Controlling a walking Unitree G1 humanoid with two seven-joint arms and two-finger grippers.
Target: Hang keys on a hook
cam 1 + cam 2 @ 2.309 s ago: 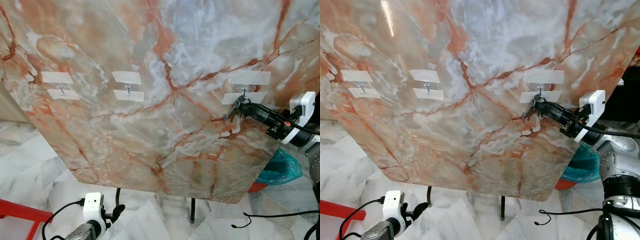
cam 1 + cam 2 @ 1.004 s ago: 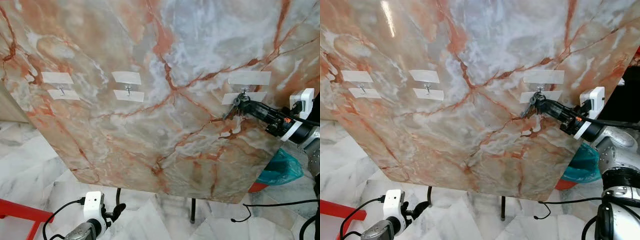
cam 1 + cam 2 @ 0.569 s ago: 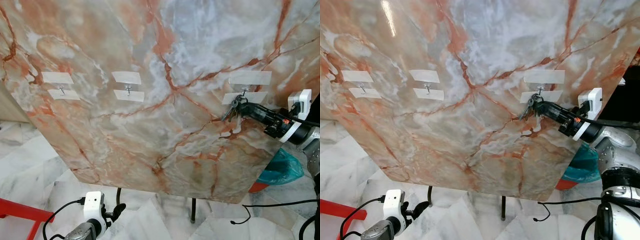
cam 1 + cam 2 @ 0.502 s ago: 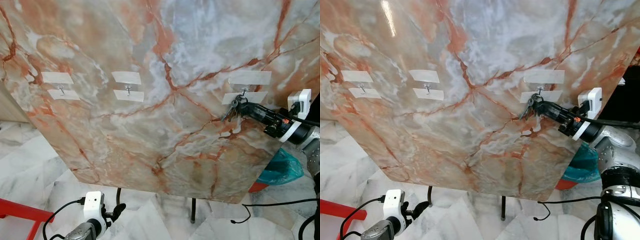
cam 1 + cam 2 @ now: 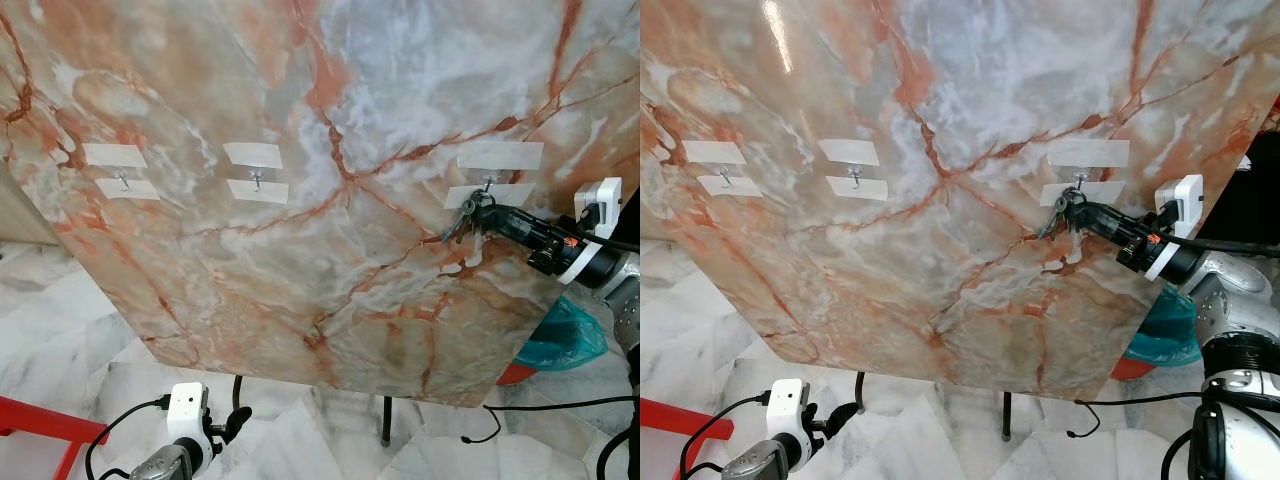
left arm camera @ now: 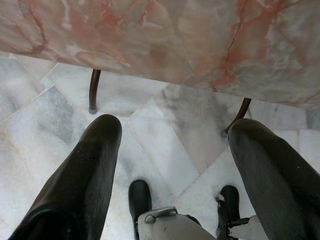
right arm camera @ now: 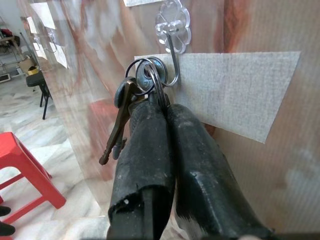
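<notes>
— Keys (image 7: pixel 134 95), where are they?

— At the right-hand hook (image 7: pixel 172 55), held up against the marble board (image 5: pixel 330 250). The right gripper (image 7: pixel 162 107) has its two black fingers pressed together on the key ring, and the ring sits at the curved tip of the hook. Whether it already lies inside the curve or only touches it I cannot tell. One dark key dangles down from the ring beside the fingers.

— And the hook itself?

— A thin metal hook on a clear flower-shaped base, with a strip of white tape (image 7: pixel 240 95) across the board just behind it. From the head, the same hook (image 5: pixel 1079 180) sits between two strips of tape near the board's right edge, with the keys (image 5: pixel 1058 212) just below it and the right arm reaching in from the right.

— Other hooks?

— Two more, each taped the same way: one in the middle (image 5: pixel 256 180) and one to the left (image 5: pixel 122 180), both bare.

— The left gripper?

— It (image 6: pixel 170 150) hangs low with its fingers spread wide apart and nothing between them, pointing at the pale marble floor (image 6: pixel 165 125) below the board's lower edge. Thin dark legs (image 6: pixel 93 90) stand on that floor under the board.

— Anything else around?

— A red stool (image 7: pixel 30 175) on the floor, and something teal (image 5: pixel 560 340) beyond the board's right corner.
</notes>
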